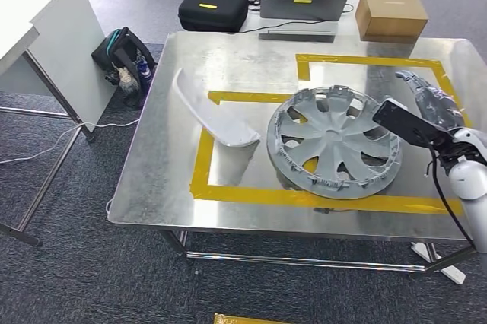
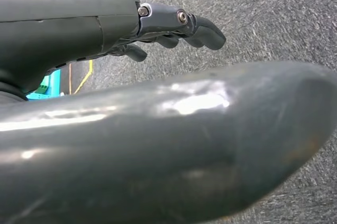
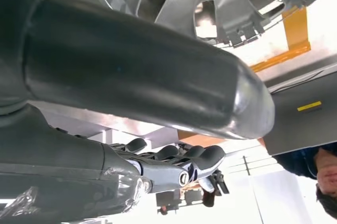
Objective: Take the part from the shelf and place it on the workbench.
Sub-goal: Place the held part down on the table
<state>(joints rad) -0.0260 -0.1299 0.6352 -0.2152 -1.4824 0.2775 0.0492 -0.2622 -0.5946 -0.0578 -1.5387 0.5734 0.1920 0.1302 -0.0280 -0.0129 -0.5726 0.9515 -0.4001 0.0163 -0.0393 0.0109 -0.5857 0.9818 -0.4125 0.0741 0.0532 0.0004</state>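
On the metal workbench (image 1: 172,172), inside the yellow tape frame, the grey wheel cover (image 1: 335,141) lies flat, and a curved grey trim piece (image 1: 215,115) lies beside it. The right hand (image 1: 429,100) hovers just beside the cover, fingers apart, holding nothing. The left hand (image 2: 175,27) hangs over carpet, fingers loosely extended and empty. I judge the placing done; next the right arm should draw back.

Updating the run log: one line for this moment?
part: hubcap flat on workbench | right hand open beside it, holding nothing | left hand open above floor
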